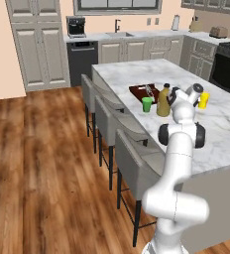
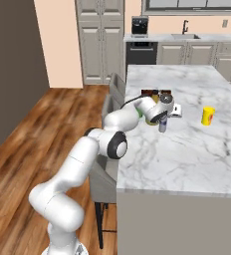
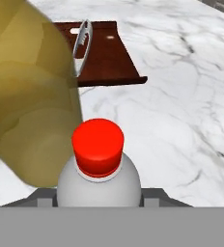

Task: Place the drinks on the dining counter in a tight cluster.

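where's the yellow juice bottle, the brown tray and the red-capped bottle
yellow juice bottle (image 2: 207, 115), right base view, its label
brown tray (image 3: 106, 53), hand view, its bare surface
red-capped bottle (image 3: 98, 144), hand view, its red cap

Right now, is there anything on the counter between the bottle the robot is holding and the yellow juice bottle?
No. In the right base view, bare marble counter separates the held small bottle from the yellow juice bottle.
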You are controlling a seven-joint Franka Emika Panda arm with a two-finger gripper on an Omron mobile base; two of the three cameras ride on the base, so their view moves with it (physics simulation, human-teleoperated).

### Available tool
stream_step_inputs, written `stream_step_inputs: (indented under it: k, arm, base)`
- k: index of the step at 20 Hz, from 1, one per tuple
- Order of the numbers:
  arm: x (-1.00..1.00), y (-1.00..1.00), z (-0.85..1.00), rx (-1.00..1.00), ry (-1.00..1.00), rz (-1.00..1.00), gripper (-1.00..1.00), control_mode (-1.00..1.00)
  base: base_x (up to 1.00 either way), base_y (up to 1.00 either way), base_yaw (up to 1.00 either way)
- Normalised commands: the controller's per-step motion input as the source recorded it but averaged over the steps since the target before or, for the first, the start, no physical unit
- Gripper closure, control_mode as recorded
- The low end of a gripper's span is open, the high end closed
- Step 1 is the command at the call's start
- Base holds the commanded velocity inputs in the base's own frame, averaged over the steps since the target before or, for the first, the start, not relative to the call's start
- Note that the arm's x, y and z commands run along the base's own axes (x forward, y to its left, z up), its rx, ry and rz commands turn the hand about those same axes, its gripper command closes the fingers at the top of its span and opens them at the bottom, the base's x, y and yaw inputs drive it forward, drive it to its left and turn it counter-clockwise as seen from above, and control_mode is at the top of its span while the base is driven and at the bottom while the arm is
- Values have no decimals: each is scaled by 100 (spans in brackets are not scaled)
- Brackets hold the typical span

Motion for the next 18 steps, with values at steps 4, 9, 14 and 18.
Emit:
stream_step_inputs:
  k: [4, 9, 14, 18]
  arm:
    - [-3, 8, -49, -6, 0, 0, 100, -100]
    - [-8, 24, -53, -11, 0, 0, -100, -100]
    - [-2, 2, -27, -2, -4, 0, -100, -100]
    - [0, 0, -9, 0, -9, 0, -100, -100]
  base:
    - [0, 0, 0]
    - [0, 0, 0]
    - [0, 0, 0]
    - [0, 0, 0]
